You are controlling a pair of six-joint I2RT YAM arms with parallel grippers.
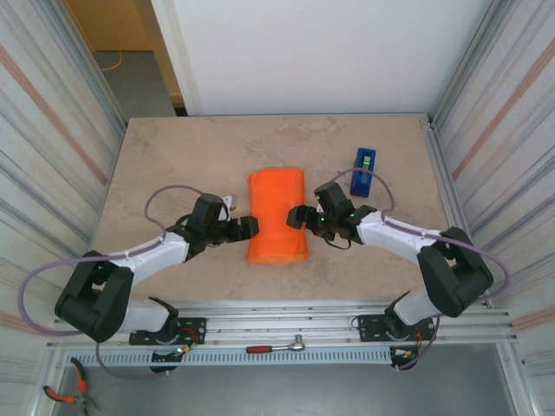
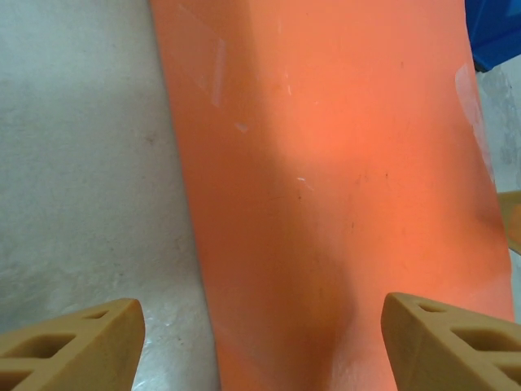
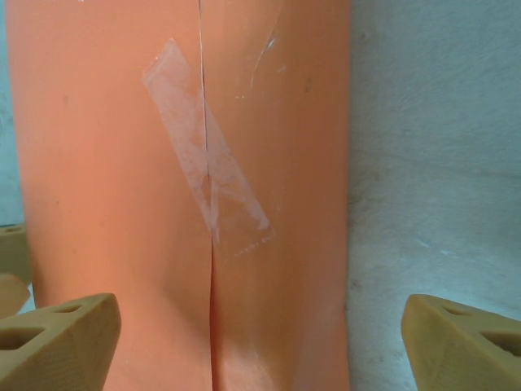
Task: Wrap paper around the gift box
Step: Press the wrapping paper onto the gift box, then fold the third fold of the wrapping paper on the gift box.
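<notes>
The paper [image 1: 277,217] lies mid-counter [image 1: 173,156], closed over the gift box presumably inside, seam held by a tape strip [image 3: 207,183]; with the left jaws and right jaws apart at either side, folding the ends seems next.

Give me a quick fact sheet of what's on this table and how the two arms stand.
table: beige marbled top
paper: orange, folded into a long bundle, mid-table
seam: along the bundle, held by a clear tape strip
tape dispenser: blue, far right of the bundle, apart from it
left gripper: open, at the bundle's left edge
right gripper: open, over the bundle's right edge
</notes>
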